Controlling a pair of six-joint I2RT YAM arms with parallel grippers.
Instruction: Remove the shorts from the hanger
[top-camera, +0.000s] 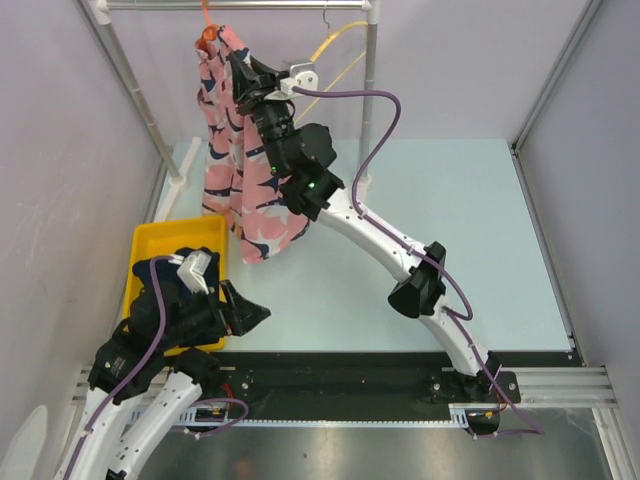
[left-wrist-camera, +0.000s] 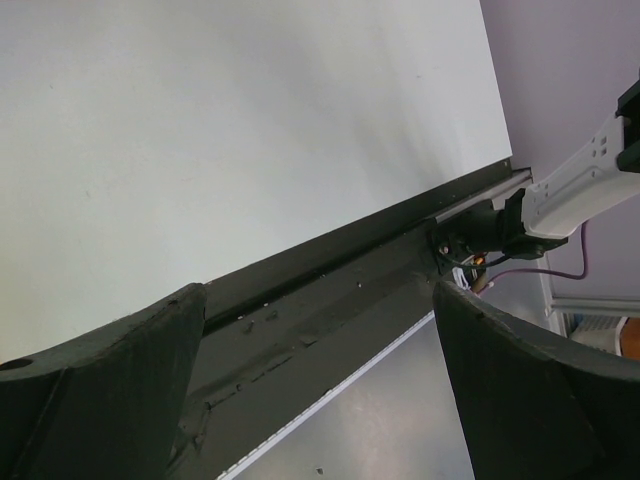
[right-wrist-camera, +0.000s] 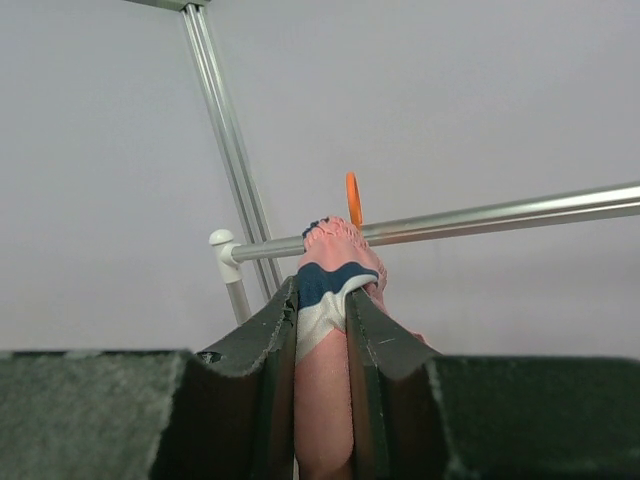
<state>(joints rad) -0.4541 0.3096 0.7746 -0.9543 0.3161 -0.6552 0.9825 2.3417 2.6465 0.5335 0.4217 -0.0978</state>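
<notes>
Your right gripper (top-camera: 238, 70) is the arm on the job. Its jaws are clamped on the printed shorts (top-camera: 232, 170) near their top edge, and in the right wrist view a fold of pink cloth with a navy and white patch is squeezed between the two pads (right-wrist-camera: 322, 300).

The relation that matters is that the orange hanger (right-wrist-camera: 352, 198) and the rail (right-wrist-camera: 500, 215) sit just beyond the jaw tips at 12 o'clock in that view. The cloth (right-wrist-camera: 335, 250) bunches up just below the rail. Any pull, I judge, has to come back and down, away from that hook.

In the top view the shorts hang at about 11 o'clock. Their long axis runs from the hanger (top-camera: 207, 35) at 12 down towards 6, and the hem ends just above the far corner of the yellow bin (top-camera: 150, 240). They are limp salmon-pink cloth with a leaf-like navy and white print, draped in loose folds.

Your left gripper (top-camera: 248, 310) is well apart at about 7 o'clock, beside the bin. Its jaws are spread wide with nothing between them, and its wrist camera looks out over the pale surface (left-wrist-camera: 250, 130). A dark navy bundle (top-camera: 148, 272), probably the plain pair, lies in the bin, partly hidden by that arm.
</notes>
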